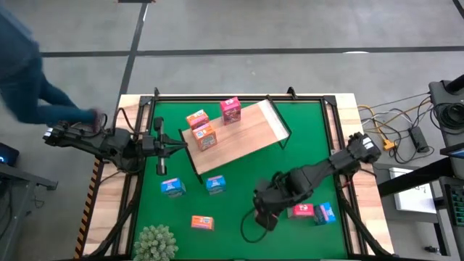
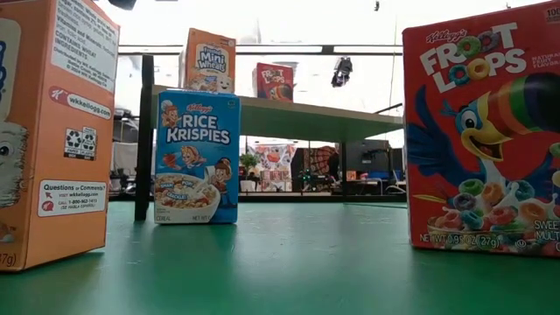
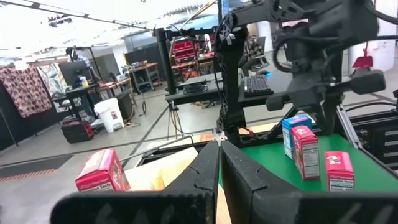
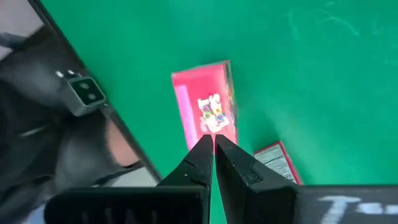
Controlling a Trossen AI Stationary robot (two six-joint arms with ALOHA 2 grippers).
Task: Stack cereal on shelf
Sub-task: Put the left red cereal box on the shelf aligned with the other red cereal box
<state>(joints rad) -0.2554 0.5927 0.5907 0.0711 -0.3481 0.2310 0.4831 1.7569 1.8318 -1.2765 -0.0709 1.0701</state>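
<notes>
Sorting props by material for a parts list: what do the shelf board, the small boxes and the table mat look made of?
Shelf: light wood, matt, faint grain; its thin dark edging looks like metal. Rice Krispies box: printed cardboard, slight sheen, crisp folded corners, as with the Froot Loops box. Table mat: plain green, matt; probably fabric or rubber, hard to tell.

We see our left gripper (image 3: 219,163) with its fingers pressed together and nothing between them. Beyond its tips lies the light-wood shelf (image 3: 163,172), a pink-red box (image 3: 102,171) standing on it. Farther off, three boxes (image 3: 309,151) stand on the green mat (image 3: 280,163) beneath the other arm (image 3: 305,37).
</notes>
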